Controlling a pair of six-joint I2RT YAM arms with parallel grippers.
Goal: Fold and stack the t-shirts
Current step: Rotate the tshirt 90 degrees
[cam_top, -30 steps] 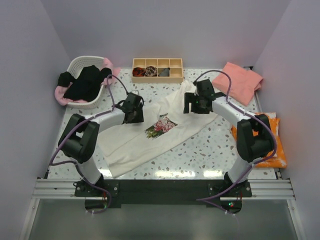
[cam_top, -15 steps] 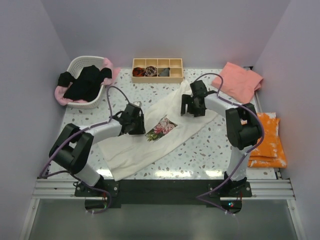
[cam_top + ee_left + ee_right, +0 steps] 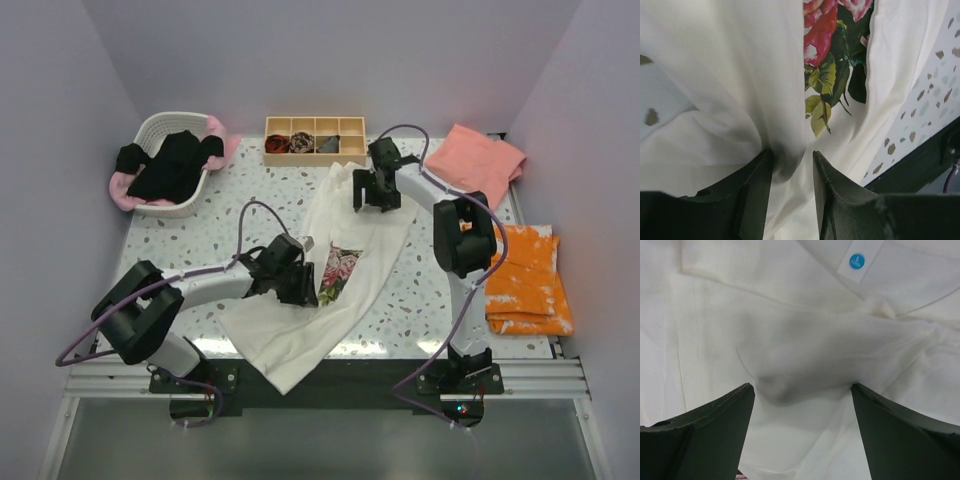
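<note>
white t-shirt [image 3: 345, 215] lies mid-frame in the top view, long axis running from the collar at upper centre down to the hem at lower centre, leaning a bit left. left gripper [image 3: 302, 284] sits on its left side just beside the rose print [image 3: 338, 272], jaws clamped on a pinched fold of the cloth. right gripper [image 3: 370, 195] is over the collar end, jaws spread wide on the cloth with nothing pinched, so my guess is the left arm, nearer the hem, leads the next fold

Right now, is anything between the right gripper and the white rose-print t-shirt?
Nothing visible stands in the way. The right gripper is open directly over the cream-white t-shirt, close to its collar label, and only bare cloth shows between its fingers.
</note>
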